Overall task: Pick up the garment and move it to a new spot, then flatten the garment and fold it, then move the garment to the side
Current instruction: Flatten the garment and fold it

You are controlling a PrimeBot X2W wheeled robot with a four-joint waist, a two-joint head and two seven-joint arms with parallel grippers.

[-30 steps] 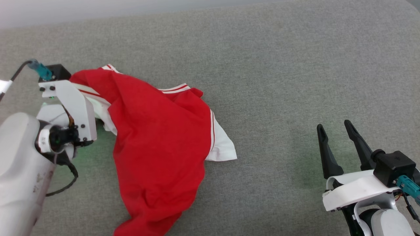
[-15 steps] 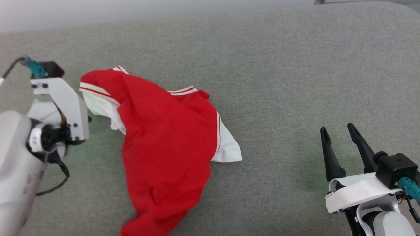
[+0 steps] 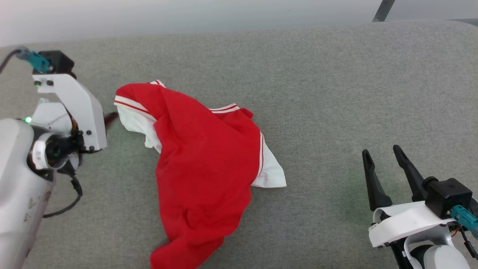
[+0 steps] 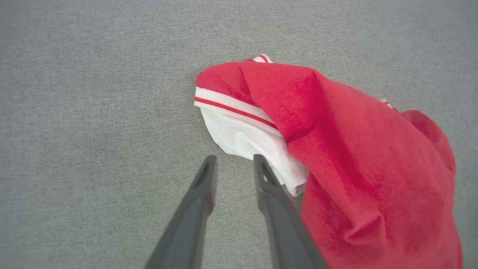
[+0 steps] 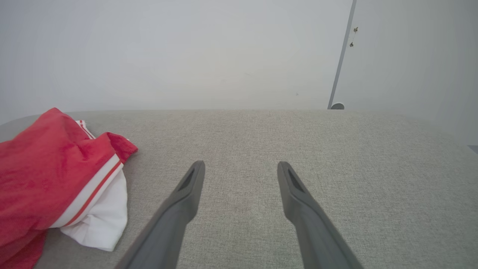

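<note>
Garment [image 3: 201, 160] lies crumpled on grey padded surface [image 3: 336, 74]. Red body is bunched, white sleeves w/ striped trim poke out both sides, so not flat yet. Left hand [image 4: 231, 160] has pulled back off it: fingers slightly apart, empty, tips just beside near sleeve. Move looks done, I'd say; flattening next. Right hand [image 3: 381, 150] is spread wide, empty, well apart from garment.

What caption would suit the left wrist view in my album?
Empty, half-open left pincer beside the crumpled red jersey, near its white sleeve.
</note>
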